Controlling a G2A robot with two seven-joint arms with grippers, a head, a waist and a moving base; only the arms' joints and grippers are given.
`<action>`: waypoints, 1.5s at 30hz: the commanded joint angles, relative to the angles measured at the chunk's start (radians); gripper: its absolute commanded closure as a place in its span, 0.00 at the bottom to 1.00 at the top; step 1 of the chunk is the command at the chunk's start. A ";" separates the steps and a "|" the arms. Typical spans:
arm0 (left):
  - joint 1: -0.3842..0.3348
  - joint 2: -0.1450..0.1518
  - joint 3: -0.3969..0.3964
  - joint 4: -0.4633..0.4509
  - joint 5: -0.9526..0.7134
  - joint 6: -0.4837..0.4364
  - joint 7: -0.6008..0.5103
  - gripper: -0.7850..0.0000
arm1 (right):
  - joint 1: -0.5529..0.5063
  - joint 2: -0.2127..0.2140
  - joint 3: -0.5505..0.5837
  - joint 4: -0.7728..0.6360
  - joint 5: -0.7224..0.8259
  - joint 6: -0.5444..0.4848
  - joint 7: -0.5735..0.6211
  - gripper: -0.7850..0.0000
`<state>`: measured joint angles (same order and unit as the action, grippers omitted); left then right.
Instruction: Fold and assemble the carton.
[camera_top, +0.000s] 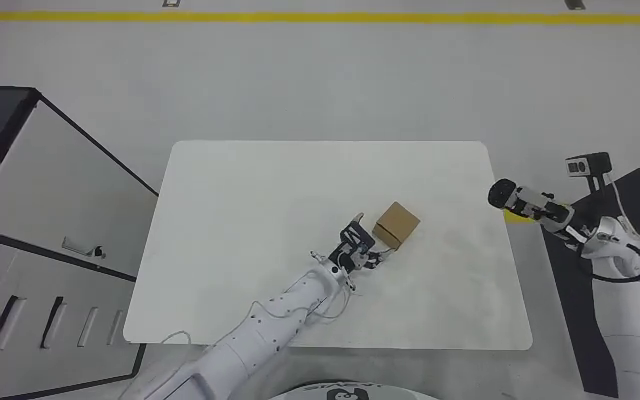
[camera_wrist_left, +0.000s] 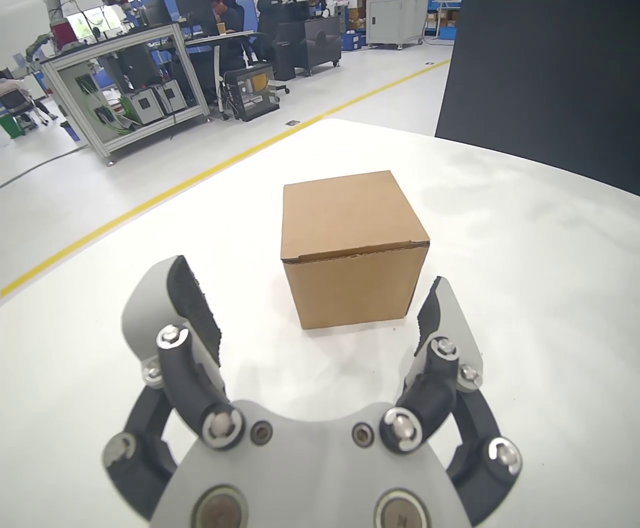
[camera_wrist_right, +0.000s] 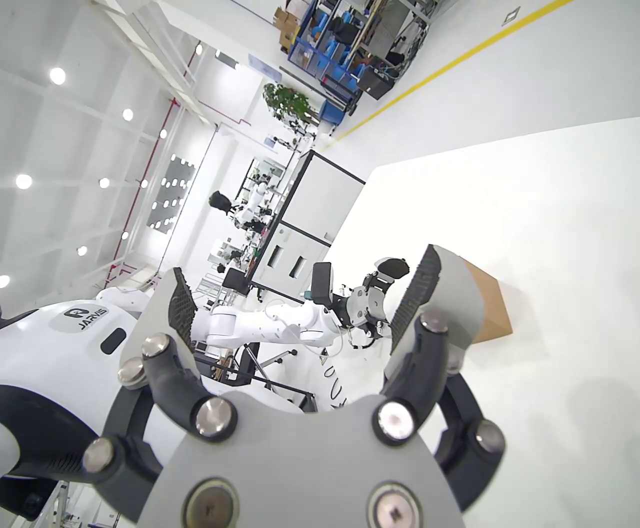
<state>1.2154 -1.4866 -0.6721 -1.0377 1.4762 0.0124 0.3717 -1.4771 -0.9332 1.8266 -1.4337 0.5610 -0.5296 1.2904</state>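
On the table, 3 o'clock of its middle: a shut carton, both grippers released

On the white table (camera_top: 250, 200), at about 3 o'clock from its middle, the brown carton (camera_top: 397, 224) stands shut with its flaps folded in. It is close to a cube, so no side reads as the long one. Its walls sit skewed to the table's edges. The wall with the tucked lid seam along its top edge faces 8 o'clock, toward the left gripper (camera_wrist_left: 306, 272).

That gripper sits just beside the carton at its 8 o'clock, low over the table, jaws spread wide and grasping nothing. A strip of tabletop shows between its fingertips and the carton.

The right gripper (camera_wrist_right: 302, 260) is well apart, out by the table's edge at about 3 o'clock from the carton, jaws also released and empty.

A grey cabinet (camera_top: 60, 200) stands off the table's 9 o'clock side. A yellow line (camera_top: 320, 17) crosses the floor at 12 o'clock.
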 joint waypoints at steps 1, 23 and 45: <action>0.000 0.000 0.000 -0.001 0.001 0.000 0.000 0.00 | 0.000 0.000 0.000 0.000 0.000 0.000 0.000 0.00; -0.037 -0.059 0.045 0.088 -0.055 0.001 0.047 0.00 | 0.000 0.000 0.000 0.000 0.000 0.000 0.000 0.00; -0.101 -0.141 0.066 0.253 -0.147 0.010 0.078 0.00 | 0.000 0.000 0.000 0.000 0.000 0.000 0.000 0.00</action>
<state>1.1159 -1.6246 -0.6058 -0.7928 1.3328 0.0263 0.4466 -1.4771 -0.9332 1.8266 -1.4337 0.5610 -0.5296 1.2904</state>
